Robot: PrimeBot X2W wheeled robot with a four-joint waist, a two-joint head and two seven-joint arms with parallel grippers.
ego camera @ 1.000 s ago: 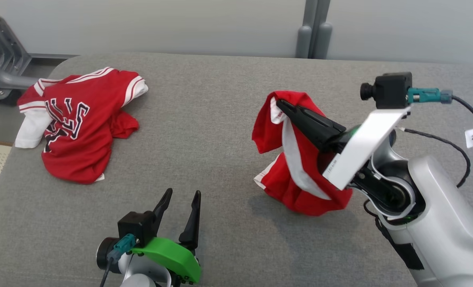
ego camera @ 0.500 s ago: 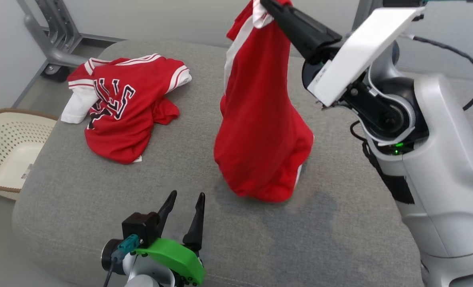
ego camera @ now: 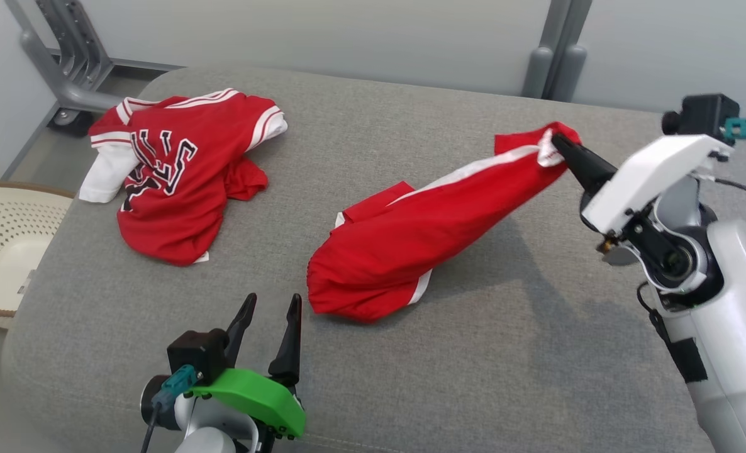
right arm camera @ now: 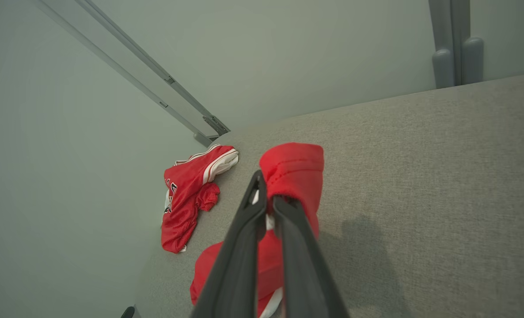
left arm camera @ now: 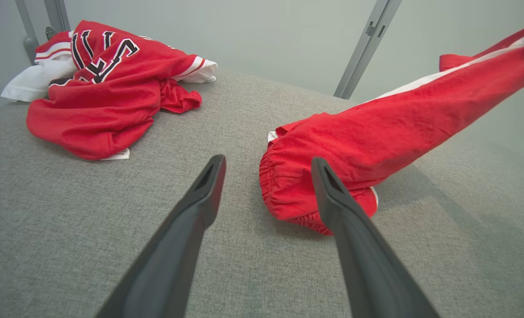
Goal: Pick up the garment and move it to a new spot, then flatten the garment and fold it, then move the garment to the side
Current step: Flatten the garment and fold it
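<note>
Move step: right gripper (ego camera: 558,141) clamps red white-striped fabric shorts (ego camera: 411,245), 2 o'clock; left gripper (ego camera: 273,297) agape; next: lay flat.

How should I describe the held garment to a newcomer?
On the grey fabric surface, right of centre, the red garment with a white side stripe slants up to the right gripper, jaws pinching it. Unlike the crumpled red jersey, it shows no lettering.

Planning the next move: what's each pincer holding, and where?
Right pincer pinches the red shorts at the hem of their raised end; left pincer holds nothing.
</note>
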